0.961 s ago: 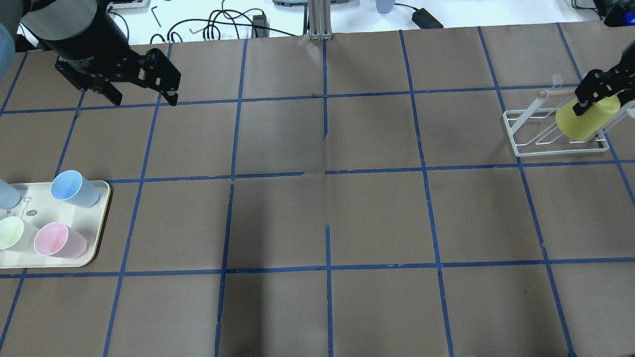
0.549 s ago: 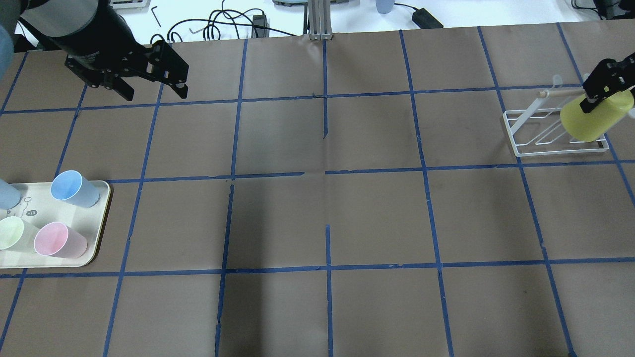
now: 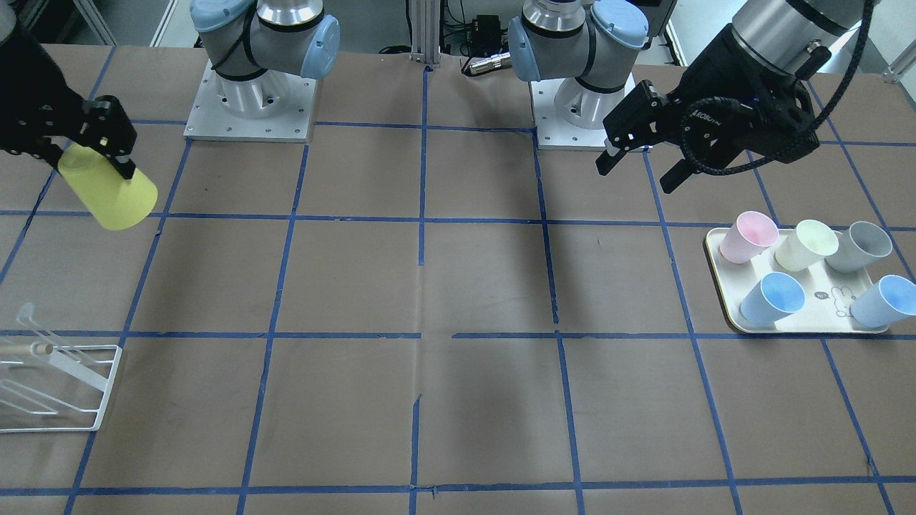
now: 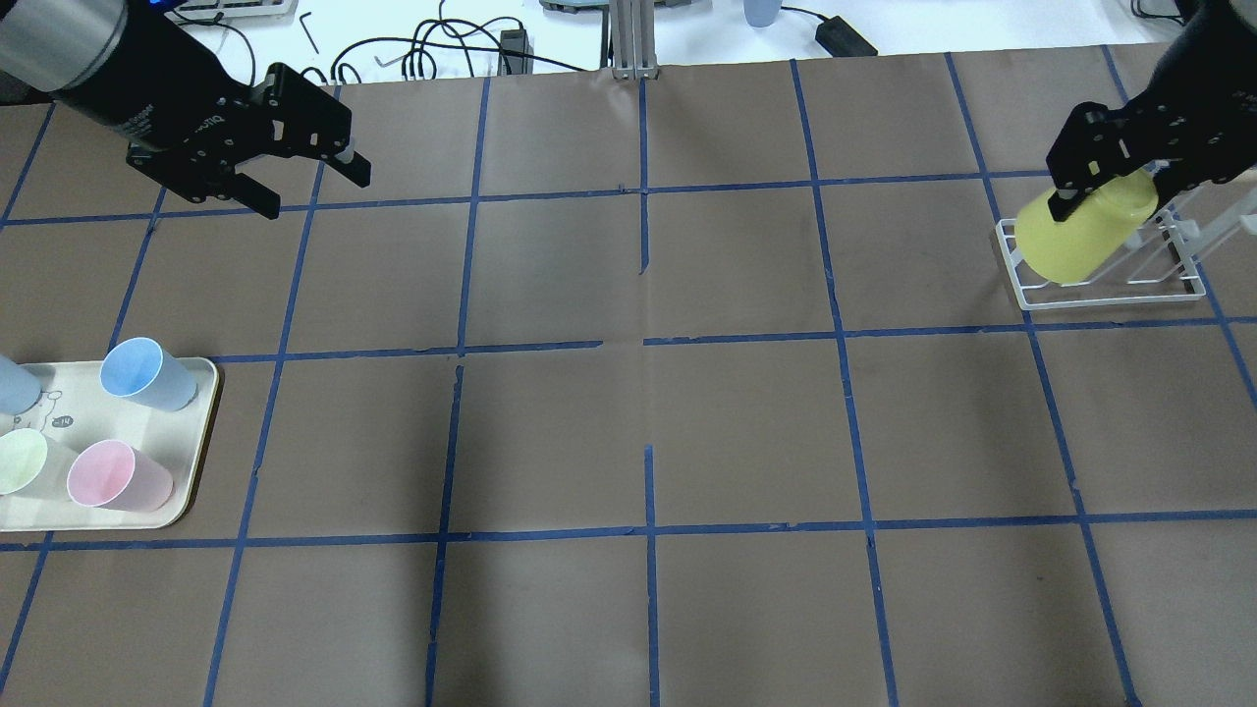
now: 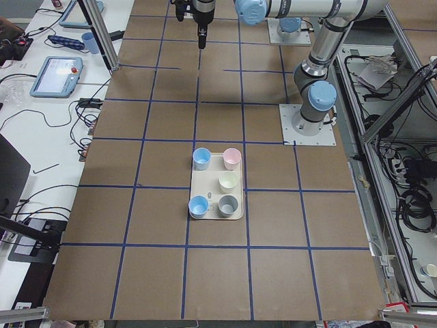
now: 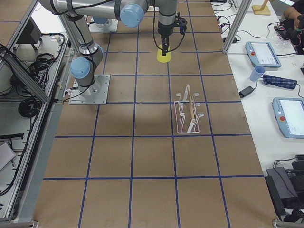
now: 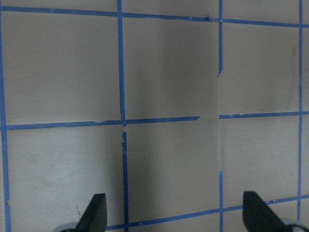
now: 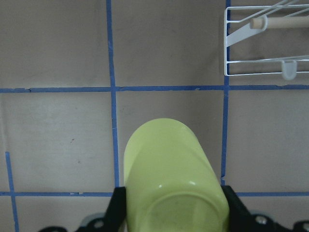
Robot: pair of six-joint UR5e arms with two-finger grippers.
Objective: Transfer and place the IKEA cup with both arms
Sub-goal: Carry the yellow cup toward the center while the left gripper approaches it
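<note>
Firstly, the right gripper [image 4: 1098, 191] is clamped on the narrow base end of the IKEA cup [image 4: 1075, 241]. The cup hangs tilted in the air between its fingers, wider mouth pointing away from the claw and down toward the table [image 4: 746, 422]. Just past that mouth, the wrist view shows only brown paper crossed by blue tape lines [image 8: 112, 72]. Farther out from this claw stands the white wire rack [image 4: 1110, 295] with its wooden rod [image 8: 285, 21], apart from the cup. Well away across the table, the left gripper [image 4: 312, 193] hovers with jaws spread wide and nothing between them. Off to that claw's outer side, down on the table, a cream tray [image 4: 187, 432] carries upright cups: a pink cup [image 3: 748, 237], a pale cream-yellow cup [image 3: 806, 244], a grey cup [image 3: 859, 247] and two light blue cups [image 3: 773, 297].
</note>
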